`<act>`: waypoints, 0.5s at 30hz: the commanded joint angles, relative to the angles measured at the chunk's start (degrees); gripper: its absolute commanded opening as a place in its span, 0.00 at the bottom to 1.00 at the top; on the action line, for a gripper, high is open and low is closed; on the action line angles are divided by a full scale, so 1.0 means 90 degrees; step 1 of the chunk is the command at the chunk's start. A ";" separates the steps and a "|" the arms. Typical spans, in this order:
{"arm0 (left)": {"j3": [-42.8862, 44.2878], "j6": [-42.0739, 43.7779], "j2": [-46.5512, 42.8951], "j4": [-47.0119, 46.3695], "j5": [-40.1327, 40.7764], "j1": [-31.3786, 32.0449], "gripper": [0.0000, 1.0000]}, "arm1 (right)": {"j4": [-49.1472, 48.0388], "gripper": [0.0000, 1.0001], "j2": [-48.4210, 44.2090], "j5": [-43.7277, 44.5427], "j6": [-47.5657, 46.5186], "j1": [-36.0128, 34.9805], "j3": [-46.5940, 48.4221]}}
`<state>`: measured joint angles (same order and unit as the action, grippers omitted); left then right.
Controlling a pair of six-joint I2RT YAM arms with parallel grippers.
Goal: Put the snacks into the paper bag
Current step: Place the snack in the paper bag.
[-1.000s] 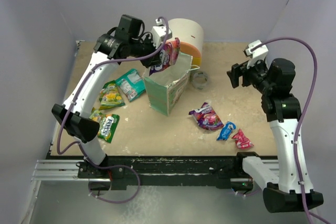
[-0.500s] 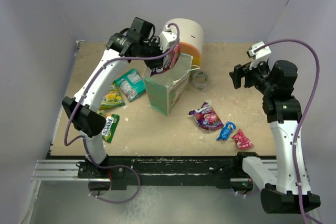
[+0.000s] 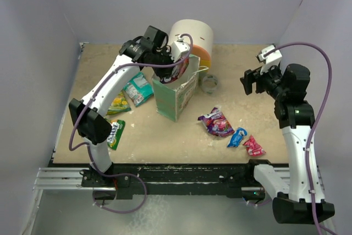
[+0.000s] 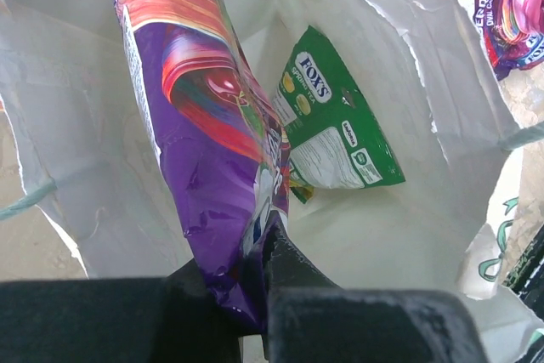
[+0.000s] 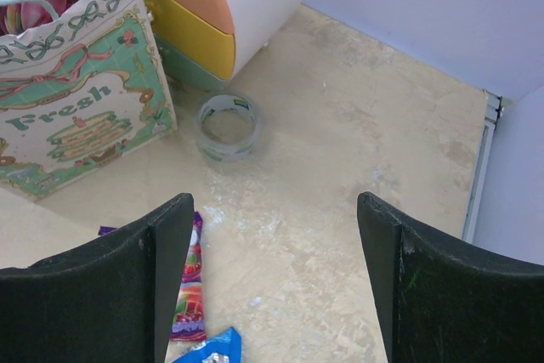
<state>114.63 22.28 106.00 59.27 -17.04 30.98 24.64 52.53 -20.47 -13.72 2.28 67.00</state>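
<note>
The mint-green paper bag (image 3: 177,93) stands mid-table. My left gripper (image 3: 175,65) is shut on a purple snack packet (image 4: 212,142) and holds it hanging inside the bag's open mouth (image 4: 102,167). A green packet (image 4: 340,125) lies on the bag's floor. My right gripper (image 3: 250,81) is open and empty, raised above the table at the right. On the table lie a purple packet (image 3: 216,122), a blue one (image 3: 237,136), a pink one (image 3: 253,146), a teal one (image 3: 136,88), a yellow-green one (image 3: 117,103) and a green one (image 3: 114,133).
A round cream, orange and yellow drawer unit (image 3: 193,38) stands right behind the bag. A clear round ring (image 3: 209,83) lies to the bag's right, also in the right wrist view (image 5: 227,127). Grey walls close in the left, back and right sides.
My left gripper has moved down with the purple packet, still above the bag's mouth. The right arm has barely moved.
</note>
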 commanded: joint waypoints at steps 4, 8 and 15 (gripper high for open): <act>-0.0455 0.0105 -0.0459 -0.0654 0.0126 0.0034 0.00 | 0.0131 0.80 0.0047 -0.0103 -0.0330 0.0020 -0.0065; -0.0801 0.0145 -0.0885 -0.1062 0.0058 0.0034 0.00 | 0.0085 0.80 0.0075 -0.0135 -0.0321 0.0020 -0.0139; -0.0941 0.0229 -0.1150 -0.1421 0.0193 0.0034 0.01 | 0.0104 0.80 0.0082 -0.0128 -0.0313 0.0018 -0.0183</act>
<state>105.41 22.72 100.22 53.08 -15.97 31.20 26.70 53.52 -20.51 -15.79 2.31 65.52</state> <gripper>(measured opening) 0.058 0.798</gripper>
